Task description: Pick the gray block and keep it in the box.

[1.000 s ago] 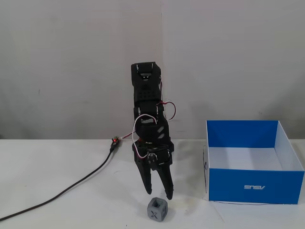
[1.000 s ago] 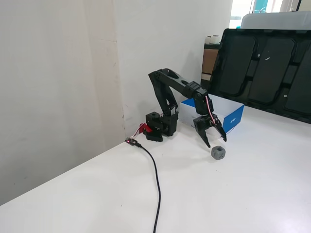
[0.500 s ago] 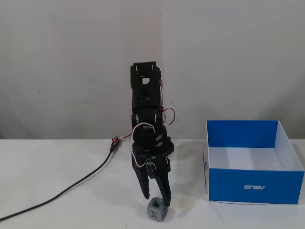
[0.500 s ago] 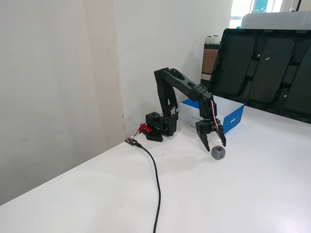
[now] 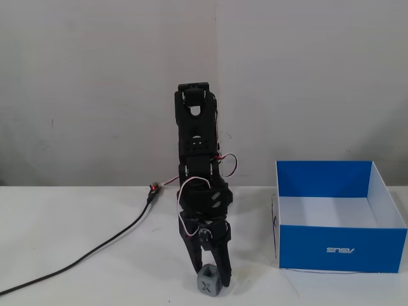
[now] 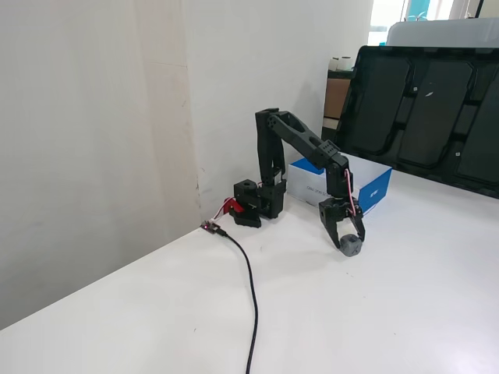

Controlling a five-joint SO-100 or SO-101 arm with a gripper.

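Beside the box (image 5: 341, 247), gray block (image 5: 208, 281) between the fingers (image 5: 194, 263).

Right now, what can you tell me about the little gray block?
The gray block is a small plastic-looking cube with sunken faces; the front one shows an X. It sits upright on the white table, left of the blue box in that fixed view. The hand straddles it, one finger on each side.
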